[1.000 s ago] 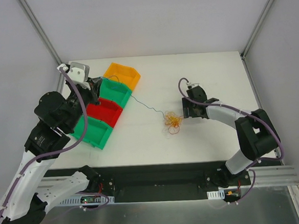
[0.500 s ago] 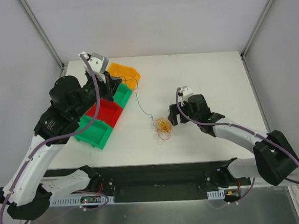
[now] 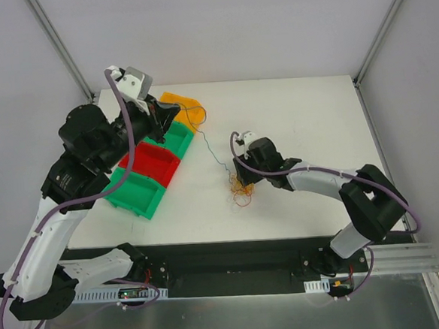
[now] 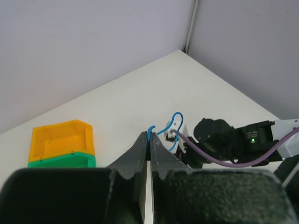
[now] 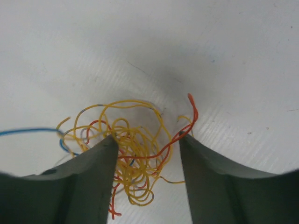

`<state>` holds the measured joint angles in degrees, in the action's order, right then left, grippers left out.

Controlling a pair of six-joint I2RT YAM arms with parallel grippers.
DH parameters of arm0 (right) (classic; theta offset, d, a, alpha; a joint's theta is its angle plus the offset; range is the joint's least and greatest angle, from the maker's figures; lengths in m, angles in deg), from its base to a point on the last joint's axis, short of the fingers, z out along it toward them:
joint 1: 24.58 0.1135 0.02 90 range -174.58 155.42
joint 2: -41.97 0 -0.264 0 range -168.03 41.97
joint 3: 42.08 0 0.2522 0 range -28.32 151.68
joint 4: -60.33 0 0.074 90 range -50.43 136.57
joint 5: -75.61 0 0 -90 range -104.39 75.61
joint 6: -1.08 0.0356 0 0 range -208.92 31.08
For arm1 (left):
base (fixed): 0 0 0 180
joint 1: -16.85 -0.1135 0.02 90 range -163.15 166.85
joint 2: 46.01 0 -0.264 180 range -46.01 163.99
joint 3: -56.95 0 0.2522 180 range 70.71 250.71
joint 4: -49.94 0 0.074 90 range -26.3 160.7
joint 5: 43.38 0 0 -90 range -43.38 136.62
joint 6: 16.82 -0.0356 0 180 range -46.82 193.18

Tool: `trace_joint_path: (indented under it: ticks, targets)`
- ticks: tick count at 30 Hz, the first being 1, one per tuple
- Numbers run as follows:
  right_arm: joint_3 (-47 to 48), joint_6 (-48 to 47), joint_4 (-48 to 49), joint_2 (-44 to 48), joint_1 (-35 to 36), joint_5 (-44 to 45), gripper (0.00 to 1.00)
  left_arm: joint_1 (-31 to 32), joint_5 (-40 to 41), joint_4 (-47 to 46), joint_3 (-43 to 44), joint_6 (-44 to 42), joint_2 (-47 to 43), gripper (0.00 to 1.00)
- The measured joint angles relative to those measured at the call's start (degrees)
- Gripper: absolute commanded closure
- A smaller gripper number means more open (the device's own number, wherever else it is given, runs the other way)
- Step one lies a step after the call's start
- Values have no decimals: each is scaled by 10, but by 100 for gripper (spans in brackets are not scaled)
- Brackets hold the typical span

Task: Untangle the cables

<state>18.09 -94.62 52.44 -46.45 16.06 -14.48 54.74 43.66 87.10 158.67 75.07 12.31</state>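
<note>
— One white table (image 3: 314, 113); what sits on it?
— Four bins (image 3: 150, 164), in a row at 9 o'clock from the cables (image 3: 240, 187), a clump near the middle.
— Grippers?
— The right gripper (image 5: 147, 140) straddles the clump with its jaws spread. The left gripper (image 4: 149, 140) is pinched tight on a blue wire (image 4: 174, 122) that leaves the clump toward 11 o'clock.

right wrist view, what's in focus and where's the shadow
Right wrist: the cables are sharp, the near jaws soft and dark, a dim shadow falls on the table behind the clump. Left wrist: the blue wire is crisp, the jaws' base blurred.
</note>
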Motion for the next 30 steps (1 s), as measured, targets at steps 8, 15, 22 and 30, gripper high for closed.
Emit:
trace_joint_path:
  ticks: [8, 15, 22, 30]
  targets:
    - [35, 10, -55, -47, -1, 50, 97, 0, 42, 4, 143, -47, 28, 100]
    - [45, 44, -107, -51, -63, 125, 99, 0, 114, -22, 242, -97, 19, 100]
    - [15, 82, -122, -19, -149, 153, 99, 0, 129, -54, 192, -90, -7, 100]
    - [-5, 91, -122, 8, -163, 150, 99, 0, 150, -35, 75, -76, 31, 100]
